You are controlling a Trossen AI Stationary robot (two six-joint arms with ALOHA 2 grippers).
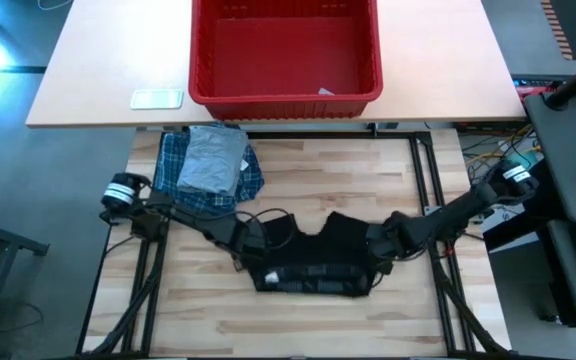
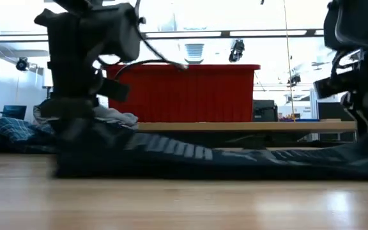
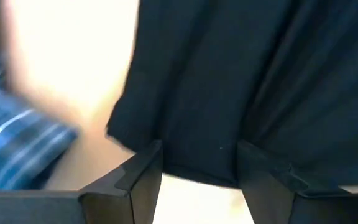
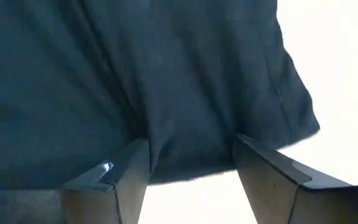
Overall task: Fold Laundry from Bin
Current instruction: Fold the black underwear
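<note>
A: What is seen nearest the front of the table [image 1: 298, 320]?

B: A small black garment [image 1: 316, 262] is spread flat on the light wood, wider than it is deep, with a notch in its far edge. Pale lettering is seen across it in the low view [image 2: 171, 152].

A: How are the grippers placed on it?

B: The left gripper [image 1: 265, 243] is set at the garment's left edge and the right gripper [image 1: 372, 243] at its right edge. In each wrist view the two dark fingers [image 3: 143, 180] are seen parted, with the cloth's edge lying between them [image 4: 253, 168]; no clamp on the cloth is shown.

A: And what is found farther back?

B: Behind the left gripper, a blue-and-white plaid shirt [image 1: 183, 175] is laid folded on the table, and a light grey T-shirt [image 1: 214, 158] is stacked folded on top of it.

A: And beyond that?

B: The red bin [image 1: 284, 97] is stood on the paler far table, just past the stack. Solid ribbed walls and a thick rim are seen, and only a small pale scrap [image 1: 326, 91] is visible inside.
</note>
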